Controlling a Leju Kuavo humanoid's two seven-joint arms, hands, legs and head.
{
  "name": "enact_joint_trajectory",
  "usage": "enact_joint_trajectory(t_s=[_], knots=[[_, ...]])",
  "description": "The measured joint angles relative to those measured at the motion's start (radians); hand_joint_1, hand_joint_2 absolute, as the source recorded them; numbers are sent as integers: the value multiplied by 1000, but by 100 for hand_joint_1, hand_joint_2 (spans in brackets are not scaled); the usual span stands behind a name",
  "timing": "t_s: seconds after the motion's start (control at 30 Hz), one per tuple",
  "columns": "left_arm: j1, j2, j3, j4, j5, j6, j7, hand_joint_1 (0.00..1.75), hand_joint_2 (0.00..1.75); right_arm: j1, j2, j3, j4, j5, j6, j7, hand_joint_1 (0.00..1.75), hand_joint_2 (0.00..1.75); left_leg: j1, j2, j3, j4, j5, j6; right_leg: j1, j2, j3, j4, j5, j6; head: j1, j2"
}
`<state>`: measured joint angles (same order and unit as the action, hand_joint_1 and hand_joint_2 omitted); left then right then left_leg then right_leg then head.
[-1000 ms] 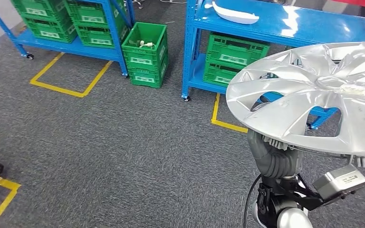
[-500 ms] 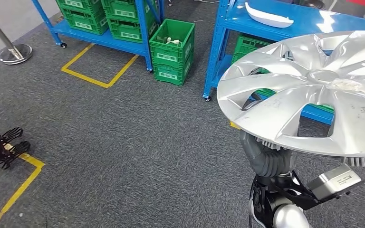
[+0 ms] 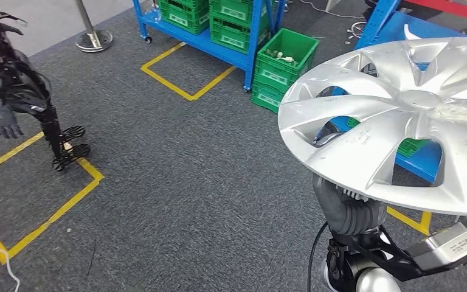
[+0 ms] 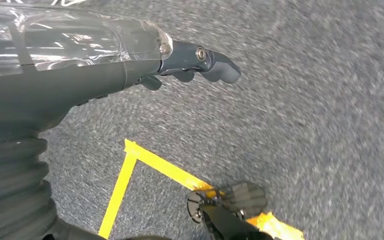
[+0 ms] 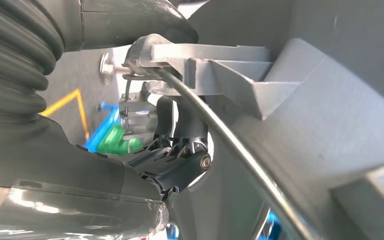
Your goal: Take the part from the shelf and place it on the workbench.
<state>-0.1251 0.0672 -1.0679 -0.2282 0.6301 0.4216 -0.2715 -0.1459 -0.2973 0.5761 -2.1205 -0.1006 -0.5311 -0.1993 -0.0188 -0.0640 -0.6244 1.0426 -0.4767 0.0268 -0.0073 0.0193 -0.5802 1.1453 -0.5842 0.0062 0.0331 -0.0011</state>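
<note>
The part is a large silver hubcap [image 3: 401,115], held flat and face up at the right of the head view. My right hand [image 3: 343,201] grips it from underneath, at its near left edge. In the right wrist view the dark fingers [image 5: 180,150] curl through an opening around the wire ring on the grey ribbed back of the hubcap [image 5: 305,100]. My left hand [image 4: 180,60] hangs over grey carpet with its fingers stretched out and holds nothing.
Blue shelving with green crates [image 3: 231,18] stands at the back, and a green crate [image 3: 283,70] sits on the floor beside it. Another blue rack [image 3: 419,158] shows under the hubcap. A dark standing machine [image 3: 12,85] and a stanchion base [image 3: 94,39] are at the left. Yellow tape [image 3: 185,91] marks the carpet.
The whole picture has swung: shelves and crates slid to the right and a dark machine came in at the left, so the camera turned. The hubcap stays in my right hand.
</note>
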Motion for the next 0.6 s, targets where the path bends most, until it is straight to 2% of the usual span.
enact_joint_trajectory(t_s=[0.03,0.1,0.17,0.2,0.27,0.3,0.33,0.37,0.4,0.43,0.47,0.5,0.53,0.57,0.6], knots=[[-1,-1,0,0,0,-1,1,0,175,-4,0,1,0,-5,5,0,175,175,-2,-13,0,-1,3,0,5,19,26,-62,29,-14,-3,0],[-1,-4,-2,0,-1,-2,4,0,175,-11,-2,1,0,-12,15,0,175,175,4,-34,-5,-3,10,-4,13,45,53,-125,50,-31,-6,0],[0,-6,-4,0,-1,-3,5,0,175,-19,-4,1,0,-18,24,0,175,175,8,-55,-8,-10,19,-13,16,32,62,-149,58,-37,0,0],[2,-6,-4,0,0,-2,4,0,175,-24,-4,1,0,-21,29,0,175,175,5,-47,-10,-10,18,-16,13,19,70,-168,66,-36,5,0],[2,-5,-5,0,2,-2,2,0,175,-32,-4,1,0,-26,38,0,175,175,-1,11,-31,29,-14,-27,4,-10,89,-209,83,-33,4,0],[2,-6,-6,0,3,-2,2,0,175,-33,-5,1,1,-28,42,0,175,175,4,46,-56,79,-44,-35,0,-24,94,-217,88,-29,-2,0],[1,-6,-6,0,4,-2,1,0,175,-33,-5,1,1,-29,45,0,175,175,13,64,-85,140,-75,-46,-4,-38,95,-221,89,-27,-10,0],[1,-6,-6,0,6,-2,1,0,175,-33,-5,1,1,-30,47,0,175,175,24,67,-111,193,-95,-57,-8,-55,96,-219,87,-22,-16,0],[2,-6,-6,0,6,-2,1,0,175,-33,-5,2,1,-31,50,0,175,175,34,68,-125,222,-99,-69,-13,-70,96,-216,84,-16,-21,0],[3,-6,-6,0,6,-3,1,0,175,-33,-5,2,1,-34,53,0,175,175,43,71,-119,215,-85,-81,-19,-85,96,-211,80,-7,-25,0],[3,-6,-7,0,6,-3,1,0,175,-33,-5,2,1,-39,56,-2,175,175,52,84,-93,170,-56,-94,-26,-99,96,-203,74,3,-28,0],[3,-5,-7,0,5,-3,1,0,175,-34,-5,3,1,-47,61,-5,175,175,57,109,-59,108,-31,-105,-34,-112,96,-191,66,15,-31,0],[2,-7,-8,-1,3,-4,1,0,175,-35,-5,2,2,-55,68,-10,175,175,59,142,-30,57,-12,-112,-38,-123,94,-178,56,29,-34,0],[0,-7,-8,-1,0,-5,0,0,175,-38,-5,2,2,-63,75,-17,175,175,59,167,-12,26,-4,-107,-40,-130,94,-167,46,41,-37,0],[-2,-6,-9,-1,-3,-5,0,0,175,-42,-4,2,3,-68,82,-22,175,175,56,180,-10,18,-8,-94,-40,-138,95,-159,40,50,-37,0]])
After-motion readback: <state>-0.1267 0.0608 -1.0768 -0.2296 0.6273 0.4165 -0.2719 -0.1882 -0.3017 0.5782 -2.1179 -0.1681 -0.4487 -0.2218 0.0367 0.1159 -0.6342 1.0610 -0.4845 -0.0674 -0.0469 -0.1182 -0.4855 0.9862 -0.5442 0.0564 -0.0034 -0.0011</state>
